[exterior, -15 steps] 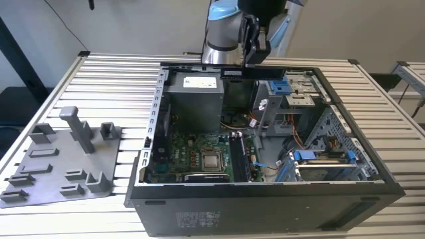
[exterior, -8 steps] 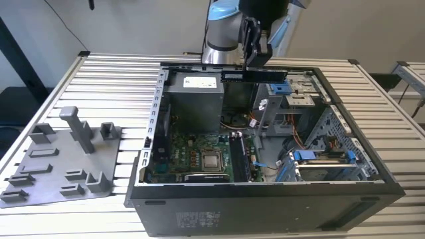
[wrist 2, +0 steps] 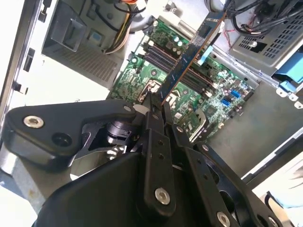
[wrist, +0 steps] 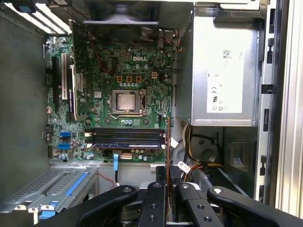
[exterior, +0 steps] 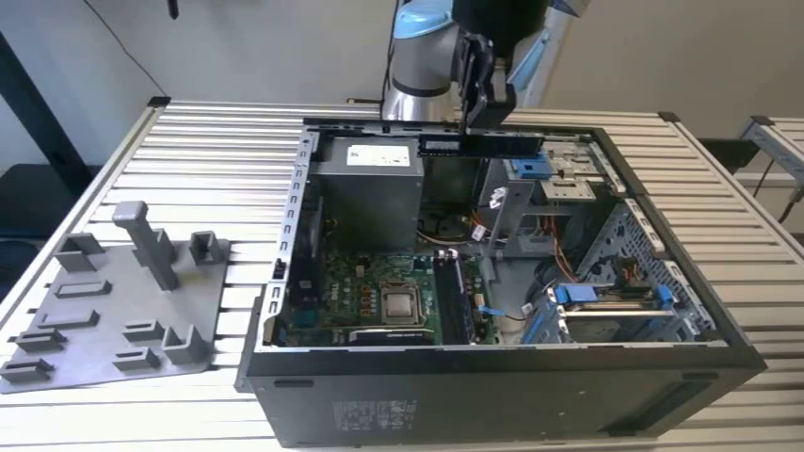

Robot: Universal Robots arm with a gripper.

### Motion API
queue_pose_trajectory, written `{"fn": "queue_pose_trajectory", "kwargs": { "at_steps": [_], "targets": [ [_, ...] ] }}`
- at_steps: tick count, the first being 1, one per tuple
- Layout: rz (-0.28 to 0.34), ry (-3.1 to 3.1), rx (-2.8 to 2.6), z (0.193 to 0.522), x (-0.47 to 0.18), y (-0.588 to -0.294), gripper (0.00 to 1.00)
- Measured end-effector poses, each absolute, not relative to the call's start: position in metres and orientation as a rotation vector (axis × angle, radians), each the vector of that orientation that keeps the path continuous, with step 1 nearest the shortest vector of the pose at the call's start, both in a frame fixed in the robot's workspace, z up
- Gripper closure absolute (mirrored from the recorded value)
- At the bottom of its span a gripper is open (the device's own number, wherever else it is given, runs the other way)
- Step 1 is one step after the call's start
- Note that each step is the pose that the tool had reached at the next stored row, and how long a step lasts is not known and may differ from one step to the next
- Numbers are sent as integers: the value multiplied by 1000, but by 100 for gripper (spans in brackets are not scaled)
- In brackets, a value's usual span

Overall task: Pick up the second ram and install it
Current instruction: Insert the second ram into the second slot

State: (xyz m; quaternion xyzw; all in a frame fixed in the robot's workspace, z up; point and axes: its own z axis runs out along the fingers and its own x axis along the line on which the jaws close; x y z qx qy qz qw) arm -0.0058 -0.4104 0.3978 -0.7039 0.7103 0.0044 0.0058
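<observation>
The tool (wrist 2: 157,108) is clamped near the middle of the second ram (wrist 2: 189,56), pinching the thin board across its flat faces so it juts out stiffly. It hangs above the open computer case (exterior: 503,395) on the table (exterior: 214,141), likely high to clear the walls, over the motherboard (wrist: 94,71).

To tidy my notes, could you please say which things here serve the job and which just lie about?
Job: gripper, shut on the second ram; memory slots; computer case.
Lying about: grey tray; power supply; slatted table.
</observation>
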Motion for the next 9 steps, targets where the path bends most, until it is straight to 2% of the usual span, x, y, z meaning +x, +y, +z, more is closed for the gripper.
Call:
{"fn": "queue_pose_trajectory", "kwargs": {
  "at_steps": [9],
  "targets": [
    [14, 2223, -2203, 398, -6, -413, 86]
  ]
}}
